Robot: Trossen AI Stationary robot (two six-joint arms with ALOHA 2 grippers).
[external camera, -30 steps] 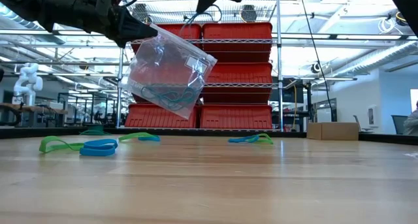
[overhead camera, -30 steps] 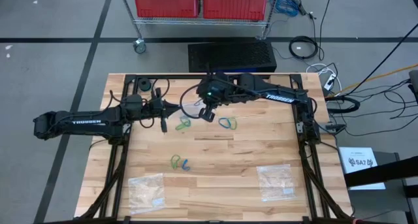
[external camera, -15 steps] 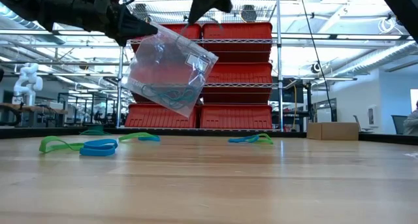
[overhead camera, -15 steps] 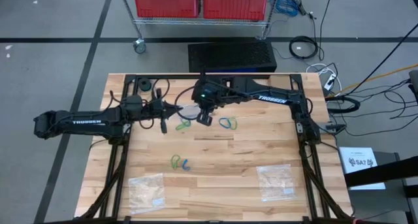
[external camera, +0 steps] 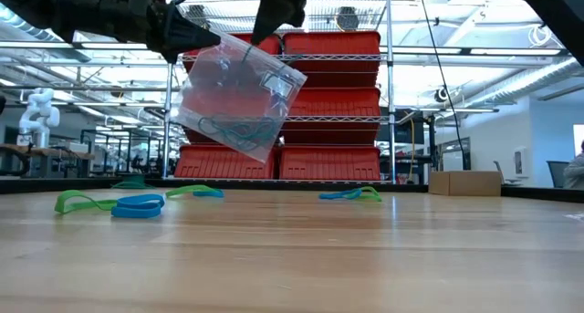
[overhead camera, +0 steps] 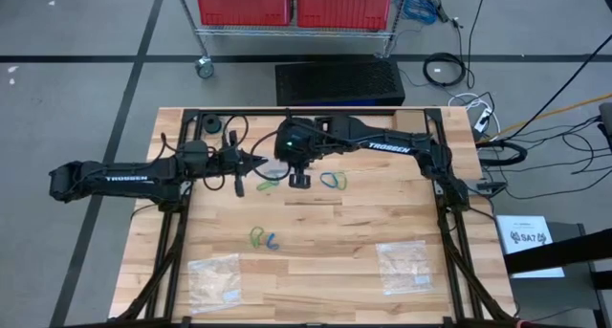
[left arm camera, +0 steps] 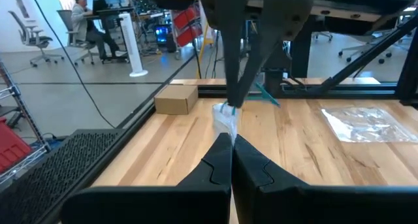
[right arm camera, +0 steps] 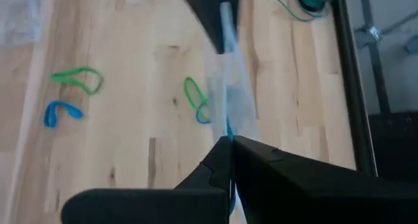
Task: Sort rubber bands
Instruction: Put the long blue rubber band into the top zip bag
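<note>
A clear plastic bag [external camera: 235, 96] hangs in the air over the table's far middle, with dark and teal rubber bands [external camera: 234, 129] in its bottom. My left gripper [external camera: 193, 41] is shut on its upper corner. My right gripper [external camera: 258, 32] points down at the bag's top edge, shut, with a thin blue band [right arm camera: 230, 128] between its tips. Loose bands lie flat on the table: a green and blue pair [overhead camera: 270, 183] below the bag, another pair [overhead camera: 333, 180] to its right, and a green and a blue one [overhead camera: 263, 239] nearer. My left gripper pinches the bag's upper corner [left arm camera: 226, 121] between both fingers, coming level from the table's left. The bag is lifted clear and hangs tilted below the fingers. My right gripper pinches a blue band [left arm camera: 226, 108] at its fingertips, coming from above. The tips are at the bag's top edge [external camera: 265, 50]; whether they touch it I cannot tell.
Two more clear bags lie flat near the table's near edge, one left [overhead camera: 214, 275] and one right [overhead camera: 402, 263]. Black frame rails [overhead camera: 440, 189] run along the table's sides and far edge. Bare wood lies between the two lying bags.
My right gripper has moved toward the table's left, from beside the hanging bag to its top edge. The bag has stayed in my left gripper's hold, tipping only slightly.
</note>
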